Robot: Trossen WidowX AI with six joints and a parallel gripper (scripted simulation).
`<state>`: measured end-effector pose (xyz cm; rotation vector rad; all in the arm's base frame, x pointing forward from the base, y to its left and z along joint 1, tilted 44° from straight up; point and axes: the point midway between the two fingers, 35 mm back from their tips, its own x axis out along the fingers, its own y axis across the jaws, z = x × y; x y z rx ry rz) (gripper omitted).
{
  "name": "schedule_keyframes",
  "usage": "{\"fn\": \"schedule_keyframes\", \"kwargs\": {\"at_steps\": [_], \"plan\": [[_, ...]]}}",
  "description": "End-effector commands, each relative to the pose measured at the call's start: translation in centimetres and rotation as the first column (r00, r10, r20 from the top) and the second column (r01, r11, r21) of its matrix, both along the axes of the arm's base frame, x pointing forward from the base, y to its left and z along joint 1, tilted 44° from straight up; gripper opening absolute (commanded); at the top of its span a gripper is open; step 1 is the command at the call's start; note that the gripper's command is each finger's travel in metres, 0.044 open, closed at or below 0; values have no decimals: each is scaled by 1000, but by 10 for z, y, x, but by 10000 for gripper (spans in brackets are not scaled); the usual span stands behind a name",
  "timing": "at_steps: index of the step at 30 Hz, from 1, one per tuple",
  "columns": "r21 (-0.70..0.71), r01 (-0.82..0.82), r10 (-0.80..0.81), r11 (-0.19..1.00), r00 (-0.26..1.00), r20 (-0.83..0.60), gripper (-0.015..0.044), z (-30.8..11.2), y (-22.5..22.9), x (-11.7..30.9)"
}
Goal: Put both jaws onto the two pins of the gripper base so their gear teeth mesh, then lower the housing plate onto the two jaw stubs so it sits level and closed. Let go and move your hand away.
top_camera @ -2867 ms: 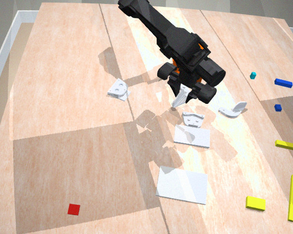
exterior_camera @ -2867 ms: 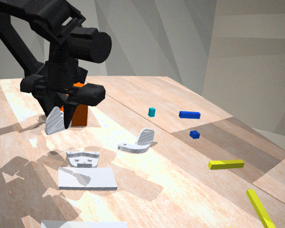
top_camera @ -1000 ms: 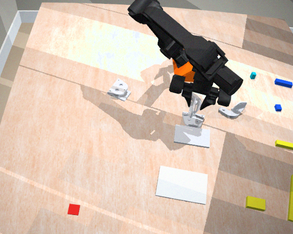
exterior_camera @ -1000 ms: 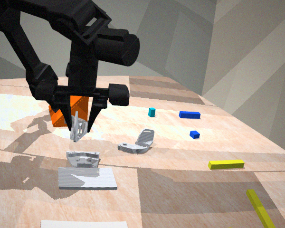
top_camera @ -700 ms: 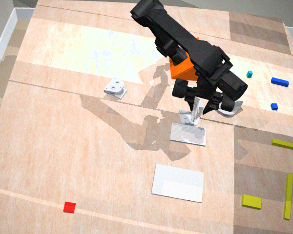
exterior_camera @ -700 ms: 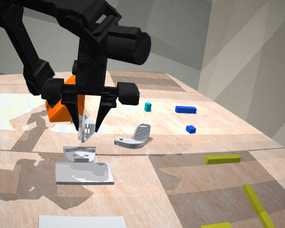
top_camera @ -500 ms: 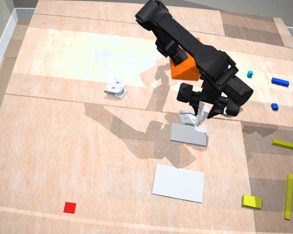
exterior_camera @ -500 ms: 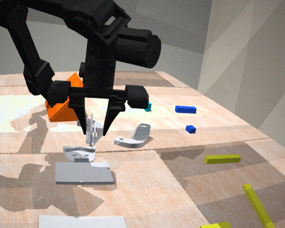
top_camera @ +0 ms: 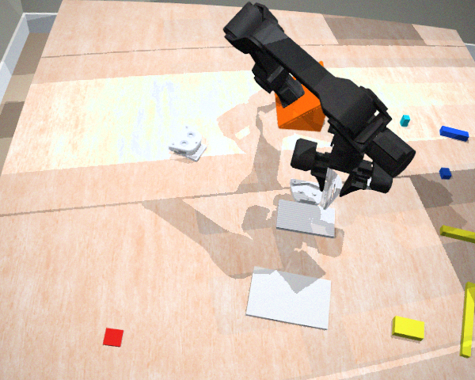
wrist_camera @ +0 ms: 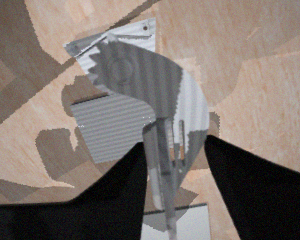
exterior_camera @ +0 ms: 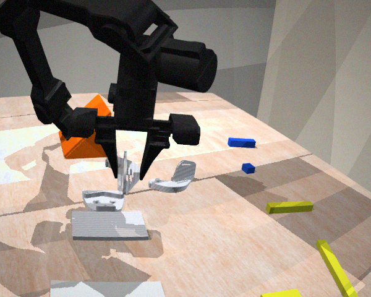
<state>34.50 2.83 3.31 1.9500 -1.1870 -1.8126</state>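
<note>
My gripper [top_camera: 332,192] [exterior_camera: 129,178] [wrist_camera: 174,145] is shut on a grey-white jaw [top_camera: 330,191] [exterior_camera: 123,179] [wrist_camera: 155,82]. Its toothed end partly covers the gripper base [top_camera: 305,191] [exterior_camera: 102,204] [wrist_camera: 149,41] in the wrist view. In the top and exterior views its lower edge is at the base's right side; I cannot tell whether they touch. Small knobs show on the base, with no jaw seen on them. The other jaw [exterior_camera: 172,184] lies right of the base in the exterior view, mostly hidden in the top view. The housing plate [top_camera: 185,142], with two round holes, lies far left.
A ribbed grey slab [top_camera: 297,216] [exterior_camera: 99,223] [wrist_camera: 110,127] lies beside the base, with a white panel [top_camera: 286,300] [wrist_camera: 197,225] nearer the front. An orange block [top_camera: 301,114] [exterior_camera: 83,146] stands behind. Blue, cyan and yellow blocks lie right; a red square [top_camera: 113,337] lies front left.
</note>
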Motion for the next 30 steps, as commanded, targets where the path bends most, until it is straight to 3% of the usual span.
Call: {"fn": "schedule_keyframes", "kwargs": {"at_steps": [1, 30], "plan": [[0, -1, 1, 1000, 1000, -8, 134, -2, 0, -1], [-1, 3, -3, 1000, 1000, -5, 134, -4, -3, -1]]}}
